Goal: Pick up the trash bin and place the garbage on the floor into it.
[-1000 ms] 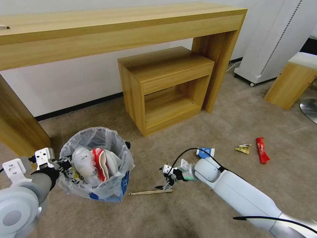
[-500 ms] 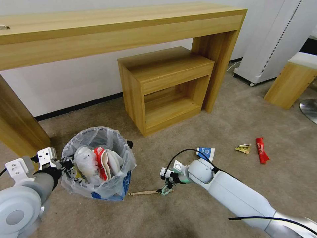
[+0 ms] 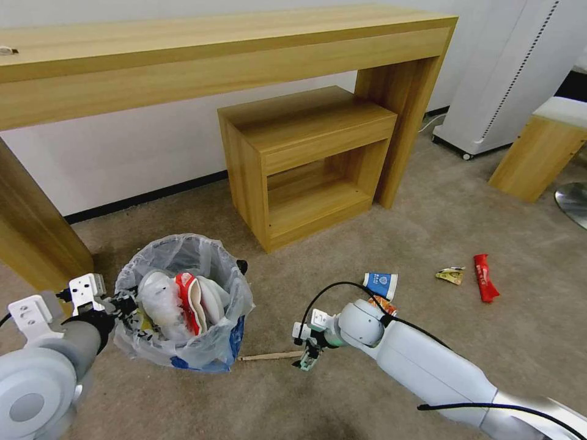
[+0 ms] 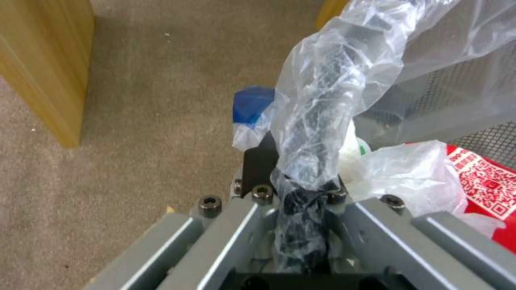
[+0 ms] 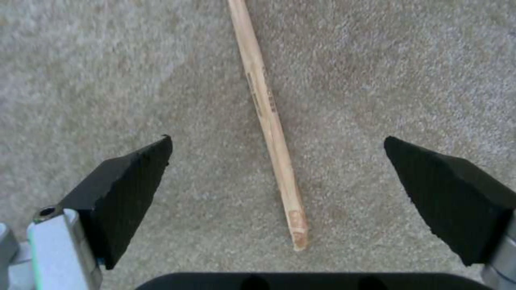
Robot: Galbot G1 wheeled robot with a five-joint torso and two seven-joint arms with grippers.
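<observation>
The trash bin (image 3: 183, 305) stands on the floor (image 3: 428, 232), its dark wall mostly hidden behind the crinkled liner; a white slipper (image 3: 160, 305) and a red-white cup (image 3: 185, 299) show inside. The left gripper (image 4: 301, 209) pinches its bagged rim. A stick (image 5: 269, 121) lies just beside the bin — the right gripper (image 5: 277, 193), spread wide, straddles its near end. A blue-white cup (image 3: 381, 285) and an orange can (image 3: 382, 304) sit partly behind the right arm.

From the head you look forward and down across the floor (image 3: 428, 226). Your left wrist camera sits close against the trash bin (image 4: 322, 133) rim; your right wrist camera faces straight down, near the stick (image 5: 267, 121), which the head view shares (image 3: 269, 355).
</observation>
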